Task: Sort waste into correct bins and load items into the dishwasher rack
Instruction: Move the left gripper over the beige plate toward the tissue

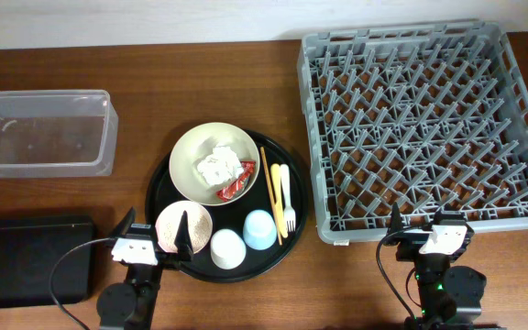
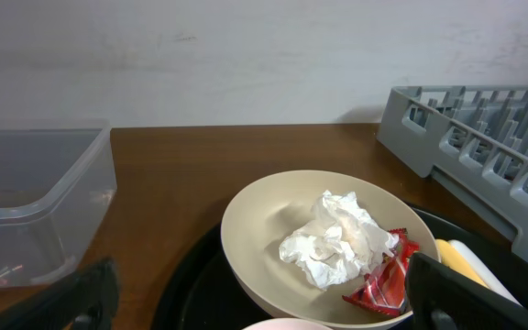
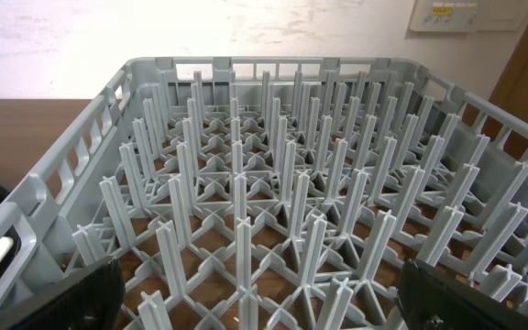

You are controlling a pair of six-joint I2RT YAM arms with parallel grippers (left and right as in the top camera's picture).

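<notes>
On a round black tray (image 1: 163, 188) stands the large cream bowl (image 1: 189, 158) holding the crumpled paper wad (image 1: 215, 167) and the red wrapper (image 1: 236, 187). Both also show in the left wrist view: wad (image 2: 333, 240), wrapper (image 2: 383, 282). The small pink bowl (image 1: 195, 220) holds pale rice-like grains. The white cup (image 1: 228, 248) and light-blue cup (image 1: 260, 229) stand upside down. Orange sticks (image 1: 268, 183) and the yellow (image 1: 276, 183) and cream (image 1: 286, 197) forks lie at the tray's right. My left gripper (image 1: 154, 240) (image 2: 259, 307) is open at the pink bowl's near edge. My right gripper (image 1: 420, 227) (image 3: 264, 298) is open and empty over the grey rack's (image 1: 424, 128) near edge.
The clear tub (image 1: 44, 133) stands at the far left, and the shallow black rectangular tray (image 1: 26, 261) lies in front of it. The rack's upright pegs (image 3: 273, 174) fill the right wrist view. Bare brown table lies between tub and round tray.
</notes>
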